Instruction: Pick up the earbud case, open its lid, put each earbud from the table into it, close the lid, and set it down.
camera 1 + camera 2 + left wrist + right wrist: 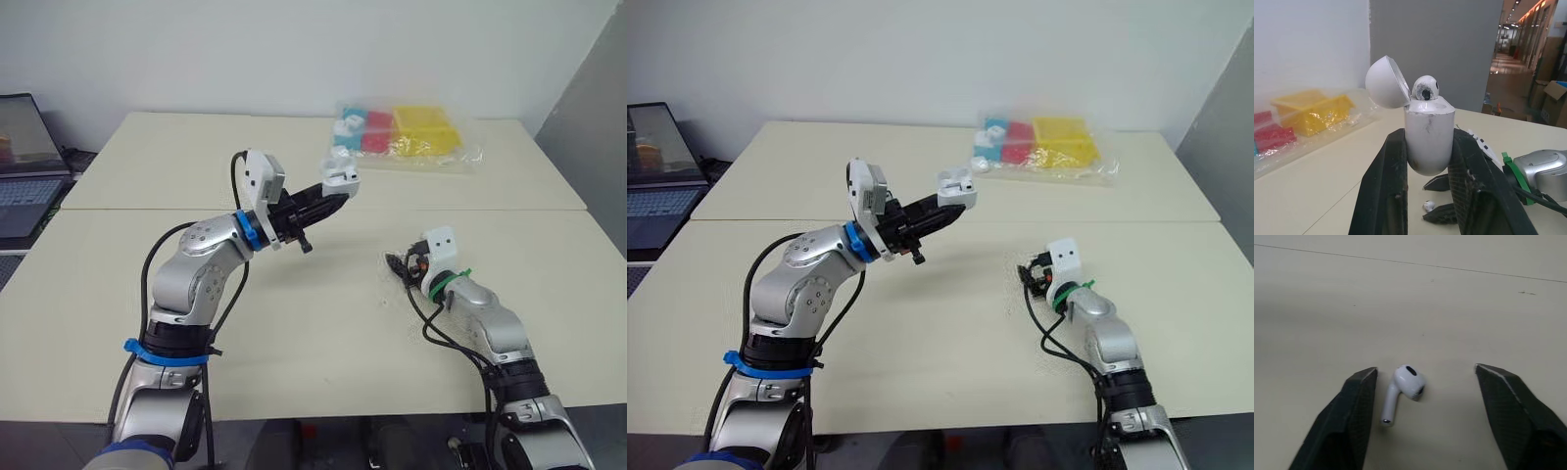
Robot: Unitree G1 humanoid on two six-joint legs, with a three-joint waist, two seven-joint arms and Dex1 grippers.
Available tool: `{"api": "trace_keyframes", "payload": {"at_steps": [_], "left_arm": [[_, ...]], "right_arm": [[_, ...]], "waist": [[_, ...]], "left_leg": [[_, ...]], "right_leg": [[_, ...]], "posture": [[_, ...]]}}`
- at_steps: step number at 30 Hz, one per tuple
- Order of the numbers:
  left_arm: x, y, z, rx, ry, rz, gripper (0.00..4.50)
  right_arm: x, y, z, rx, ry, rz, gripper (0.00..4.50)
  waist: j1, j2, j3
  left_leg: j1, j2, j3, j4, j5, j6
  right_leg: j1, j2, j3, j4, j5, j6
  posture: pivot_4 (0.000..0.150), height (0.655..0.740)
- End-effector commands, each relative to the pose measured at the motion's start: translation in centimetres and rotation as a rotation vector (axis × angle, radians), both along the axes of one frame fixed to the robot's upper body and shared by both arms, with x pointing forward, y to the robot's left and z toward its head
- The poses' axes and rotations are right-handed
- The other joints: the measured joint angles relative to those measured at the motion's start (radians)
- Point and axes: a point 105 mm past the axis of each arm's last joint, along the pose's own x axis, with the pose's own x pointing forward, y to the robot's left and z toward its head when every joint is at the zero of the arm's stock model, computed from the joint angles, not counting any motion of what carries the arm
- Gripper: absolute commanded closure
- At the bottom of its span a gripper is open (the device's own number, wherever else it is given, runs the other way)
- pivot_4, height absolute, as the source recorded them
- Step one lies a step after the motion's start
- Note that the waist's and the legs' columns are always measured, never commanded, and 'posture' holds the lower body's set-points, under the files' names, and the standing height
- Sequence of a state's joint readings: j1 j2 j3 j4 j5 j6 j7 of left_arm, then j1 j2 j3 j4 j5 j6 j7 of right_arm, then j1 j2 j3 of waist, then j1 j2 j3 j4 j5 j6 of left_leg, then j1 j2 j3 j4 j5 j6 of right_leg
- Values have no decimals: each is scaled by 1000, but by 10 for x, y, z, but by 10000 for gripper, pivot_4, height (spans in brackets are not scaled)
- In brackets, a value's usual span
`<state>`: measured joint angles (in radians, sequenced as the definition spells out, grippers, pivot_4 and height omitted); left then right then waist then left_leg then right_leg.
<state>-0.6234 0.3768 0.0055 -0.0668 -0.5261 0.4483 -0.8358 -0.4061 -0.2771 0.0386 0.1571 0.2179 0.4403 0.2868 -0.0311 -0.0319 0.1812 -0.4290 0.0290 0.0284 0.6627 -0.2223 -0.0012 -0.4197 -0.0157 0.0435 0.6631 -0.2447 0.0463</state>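
Closest to the front edge of the table (294, 323), on the robot's right side, the right gripper (1425, 368) is down at the surface with its fingers spread wide. A white earbud (1409, 382) lies flat on the tabletop between them, touching neither. Its stem runs along the surface, and the stem's tip sits nearer one finger than the other.

Further in, above the middle of the table, the left gripper (333, 196) is clamped on the earbud case (341, 177) and holds it in the air. The case stands upright, its long axis across the fingers and its mouth facing up. Its lid (1386, 82) is swung back open, and a second earbud (1425, 89) sits in the case, head poking out. A plastic bag (407, 135) of coloured pieces lies toward the far right corner, and a laptop (24, 166) sits beyond the left edge.
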Motion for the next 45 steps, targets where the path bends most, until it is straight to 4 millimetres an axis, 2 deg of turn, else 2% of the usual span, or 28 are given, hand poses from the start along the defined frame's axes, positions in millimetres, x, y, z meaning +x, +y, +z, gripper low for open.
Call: {"api": "trace_keyframes", "payload": {"at_steps": [1, 6, 7, 9, 13, 17, 19, 20, 21, 23, 25, 29, 32, 39, 45], "left_arm": [[-5, -3, 13, -9, -60, -21, 37627], [-5, -4, 14, -10, -64, -21, 37627], [-5, -4, 14, -10, -63, -22, 37627], [-5, -3, 13, -10, -61, -21, 37627], [-5, -2, 11, -9, -56, -21, 37627], [-7, -3, 8, -4, -49, -31, 37627], [-7, -2, 6, -2, -46, -36, 37627], [-7, -2, 4, -1, -43, -37, 37627], [-7, -2, 3, -3, -41, -37, 37627], [-7, -3, 2, -7, -39, -37, 37627], [-8, -4, 3, -12, -39, -40, 37627], [-9, -5, 1, -16, -33, -42, 37627], [-12, -5, 0, -18, -30, -42, 37627], [-16, -4, -3, -18, -18, -30, 37627], [-21, -1, -7, -12, 2, -23, 37627]], "right_arm": [[-6, 4, -12, -20, 31, 29, 23378], [-11, 14, -13, -61, 11, 102, 40205], [-13, 15, -11, -77, 2, 121, 40752], [-18, 7, -6, -106, -8, 164, 40750], [-42, -13, 8, -194, 8, 335, 40750], [-80, -38, 22, -346, 70, 549, 40750], [-102, -63, 24, -448, 176, 638, 40750], [-116, -83, 24, -534, 261, 694, 40750], [-126, -103, 24, -635, 348, 725, 40750], [-137, -131, 25, -769, 467, 765, 40750], [-139, -148, 28, -841, 513, 782, 40750], [-131, -170, 28, -993, 519, 816, 40750], [-127, -174, 23, -1032, 520, 852, 40750], [-135, -193, 11, -1118, 584, 911, 40750], [-137, -188, 8, -1071, 585, 922, 40750]], "waist": [[0, 0, 0], [-1, 0, 0], [-1, 0, 0], [0, 0, 0], [7, 0, 0], [10, 0, 0], [9, 2, 0], [10, 3, 0], [10, 3, 0], [9, 2, 0], [2, 2, 0], [-3, 2, 1], [-1, 2, 1], [2, 2, 1], [6, 2, 1]], "left_leg": [[0, 0, 0, 0, 0, 0], [0, 0, 0, -1, 0, 0], [0, 0, 0, -1, 0, 0], [0, 0, 0, -1, 0, 0], [-1, -1, 0, -1, 0, 0], [-2, -2, 0, -1, 0, 0], [-2, -1, 0, -1, 0, 0], [-2, -2, 0, -1, 0, 0], [-2, -2, 0, 0, 0, 0], [-1, -2, 1, 0, 0, 0], [1, -1, 2, 1, 0, 0], [8, -1, 3, 0, 0, 0], [12, -1, 3, -1, 0, 0], [12, 0, 3, -1, 0, 0], [13, -1, 2, 0, 0, 0]], "right_leg": [[0, 0, 0, 0, 0, 0], [0, 1, 0, 0, 2, -4], [0, 1, 0, 0, 2, -4], [0, 1, 0, 0, 2, -4], [0, 0, 0, -1, 2, -4], [0, -1, 0, -2, 0, 0], [0, -1, -1, -3, -1, 1], [0, -2, 0, -2, -1, 1], [0, -2, 0, -2, -1, 1], [0, -2, 0, -2, -1, 1], [1, -1, 0, -2, 0, 0], [6, 2, 1, -2, 0, -2], [9, 2, 1, -1, -3, -7], [10, -1, 1, -2, -1, -1], [14, -3, 1, -3, -3, -4]], "posture": [[1500, 7400], [1500, 7400], [1500, 7400], [1500, 7400], [1500, 7400], [1500, 7400], [1500, 7400], [1500, 7400], [1500, 7400], [1500, 7400], [1500, 7400], [1500, 7400], [1500, 7400], [1500, 7400], [1500, 7400]]}}
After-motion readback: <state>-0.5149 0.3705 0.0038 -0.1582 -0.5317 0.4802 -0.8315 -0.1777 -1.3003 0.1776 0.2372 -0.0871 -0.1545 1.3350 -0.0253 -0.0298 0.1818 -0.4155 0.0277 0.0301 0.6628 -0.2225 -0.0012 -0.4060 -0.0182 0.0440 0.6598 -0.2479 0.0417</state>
